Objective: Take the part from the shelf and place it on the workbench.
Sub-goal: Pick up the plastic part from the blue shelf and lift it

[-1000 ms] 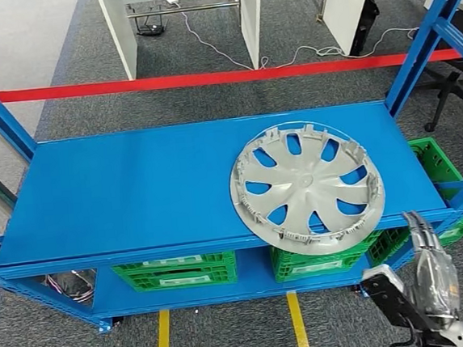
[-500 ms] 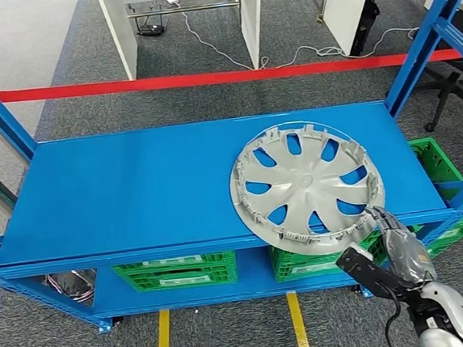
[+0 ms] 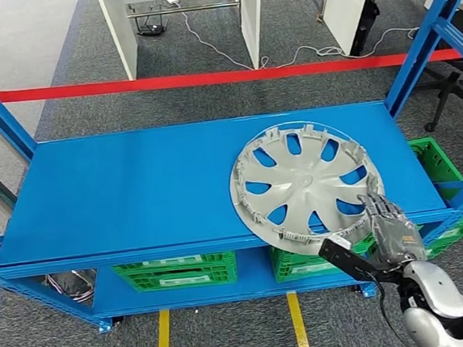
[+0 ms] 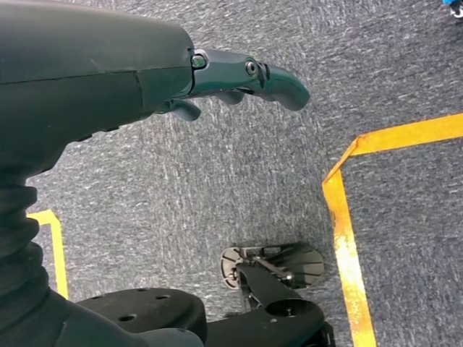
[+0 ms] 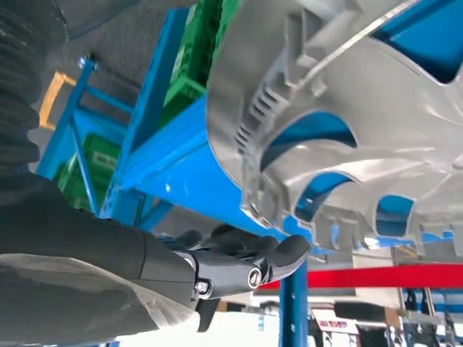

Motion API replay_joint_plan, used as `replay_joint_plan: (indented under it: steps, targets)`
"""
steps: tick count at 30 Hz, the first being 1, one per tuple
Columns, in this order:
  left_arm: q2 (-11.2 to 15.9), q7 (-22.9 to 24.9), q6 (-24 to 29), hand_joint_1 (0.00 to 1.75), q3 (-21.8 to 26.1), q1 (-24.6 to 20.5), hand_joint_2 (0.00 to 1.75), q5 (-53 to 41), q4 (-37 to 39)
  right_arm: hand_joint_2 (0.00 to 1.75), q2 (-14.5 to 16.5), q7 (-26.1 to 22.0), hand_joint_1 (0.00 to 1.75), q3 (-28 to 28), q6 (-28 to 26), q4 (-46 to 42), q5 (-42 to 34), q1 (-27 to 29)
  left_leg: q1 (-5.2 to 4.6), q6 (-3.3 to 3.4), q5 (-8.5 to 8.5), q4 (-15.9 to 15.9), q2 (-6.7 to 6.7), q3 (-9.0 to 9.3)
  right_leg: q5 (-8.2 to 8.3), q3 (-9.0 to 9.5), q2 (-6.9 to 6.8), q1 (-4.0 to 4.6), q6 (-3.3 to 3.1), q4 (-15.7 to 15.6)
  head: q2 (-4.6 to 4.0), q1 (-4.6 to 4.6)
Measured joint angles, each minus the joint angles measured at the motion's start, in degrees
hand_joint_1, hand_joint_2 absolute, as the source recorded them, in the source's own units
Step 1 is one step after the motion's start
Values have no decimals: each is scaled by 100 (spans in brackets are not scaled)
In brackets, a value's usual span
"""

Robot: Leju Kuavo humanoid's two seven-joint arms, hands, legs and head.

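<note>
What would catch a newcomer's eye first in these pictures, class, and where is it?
The big silver hubcap stands out, lying on the right part of the bright blue shelf with its near edge jutting over the front. Next comes the robot's right hand, fingers spread at the hubcap's near right rim. Behind the shelf, a red tape line crosses the grey carpet.

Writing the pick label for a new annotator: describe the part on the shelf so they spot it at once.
Find the blue shelf; on the right of its top board lies the hubcap, its near rim hanging over the front edge by the right hand. It is a round silver disc with spoke-shaped cutouts, unlike the boxy green crates on the level below.
</note>
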Motion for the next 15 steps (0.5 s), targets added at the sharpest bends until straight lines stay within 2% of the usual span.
replay_joint_plan:
  steps: [8, 15]
  targets:
    - [0, 7, -15, 0, -67, -7, 175, 56, 0, 175, -32, 13, 0, 364, 222, 248, 426, -521, 0, 0, 0, 0, 0, -2, 1, -1, 1, 0, 1, 1, -1, 0]
    - [-1, 26, -31, 0, -121, -16, 175, 95, 0, 175, -32, -115, 0, 670, 525, 584, 341, -942, 0, 1, 2, 0, -1, -2, 1, -1, -1, 0, 1, 1, 1, 1]
